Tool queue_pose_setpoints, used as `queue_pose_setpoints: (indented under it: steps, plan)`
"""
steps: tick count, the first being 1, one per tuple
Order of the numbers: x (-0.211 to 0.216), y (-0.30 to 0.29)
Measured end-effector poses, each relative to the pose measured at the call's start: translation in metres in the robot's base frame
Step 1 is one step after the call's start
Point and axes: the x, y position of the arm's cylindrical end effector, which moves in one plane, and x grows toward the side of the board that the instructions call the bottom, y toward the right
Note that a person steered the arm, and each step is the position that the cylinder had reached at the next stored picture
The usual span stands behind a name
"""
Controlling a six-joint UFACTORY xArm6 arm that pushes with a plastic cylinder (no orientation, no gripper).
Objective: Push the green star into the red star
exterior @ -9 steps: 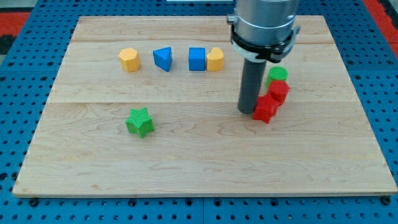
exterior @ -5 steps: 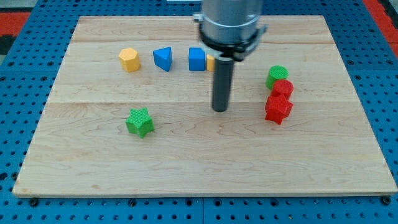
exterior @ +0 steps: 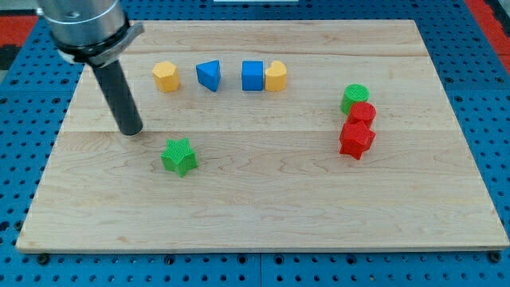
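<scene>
The green star [exterior: 179, 155] lies on the wooden board [exterior: 263, 215], left of the middle. The red star [exterior: 356, 139] lies far off at the view's right, touching a red round block [exterior: 361, 115] just above it. My tip [exterior: 130, 131] rests on the board up and to the left of the green star, with a gap between them. The rod leans up toward the view's top left corner.
A green round block [exterior: 355, 97] sits above the red round block. Along the top lie a yellow block [exterior: 166, 76], a blue triangular block [exterior: 209, 75], a blue cube [exterior: 253, 76] and a second yellow block [exterior: 276, 76] touching the cube.
My tip has swept left across the board, from beside the red star to the upper left of the green star. The red star and the red round block sit slightly further right than at first. The other blocks stayed put.
</scene>
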Motion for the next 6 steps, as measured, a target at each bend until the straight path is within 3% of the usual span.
queue_pose_setpoints:
  steps: [3, 6]
  plan:
    - [0.032, -0.004]
    - [0.038, 0.074]
